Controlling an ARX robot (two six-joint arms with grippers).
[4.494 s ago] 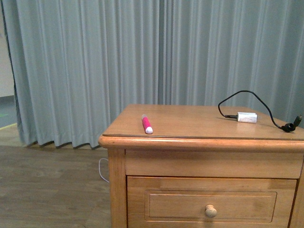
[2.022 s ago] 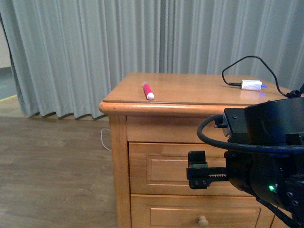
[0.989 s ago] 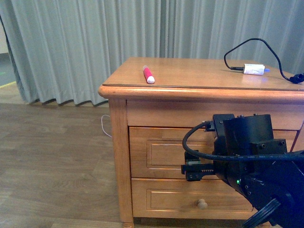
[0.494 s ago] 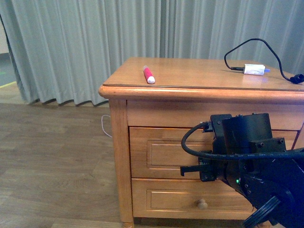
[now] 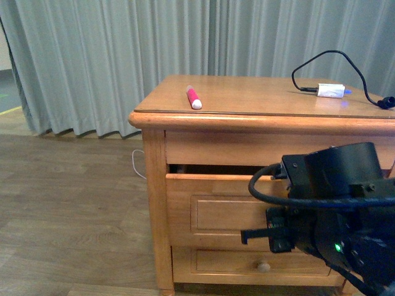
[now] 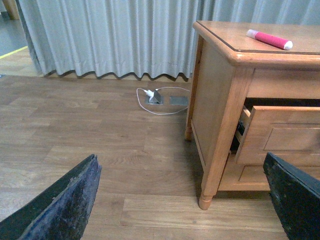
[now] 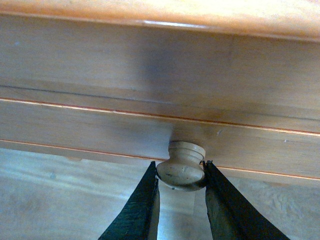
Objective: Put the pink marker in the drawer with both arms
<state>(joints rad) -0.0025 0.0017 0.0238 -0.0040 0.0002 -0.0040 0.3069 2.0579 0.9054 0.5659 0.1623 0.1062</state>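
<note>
The pink marker (image 5: 193, 97) lies on the cabinet top near its left front corner, and the left wrist view shows the marker (image 6: 268, 39) too. The top drawer (image 5: 210, 197) stands a little way out, with a dark gap above its front. My right gripper (image 7: 180, 167) is shut on the drawer knob (image 7: 182, 174), one finger on each side. In the front view the bulky black right arm (image 5: 333, 209) hides that knob. My left gripper (image 6: 177, 200) hangs open low over the floor, left of the cabinet, with nothing between its fingers (image 6: 65, 200).
A white charger (image 5: 330, 91) with a black cable lies at the back right of the cabinet top. The lower drawer, with its knob (image 5: 263, 266), is shut. A grey curtain hangs behind. A white cord and floor socket (image 6: 155, 97) lie beside the cabinet's leg (image 6: 206, 200).
The top drawer has slid out from flush to slightly open. My right arm has drawn back toward the camera with the knob in its grip. The marker has not moved.
</note>
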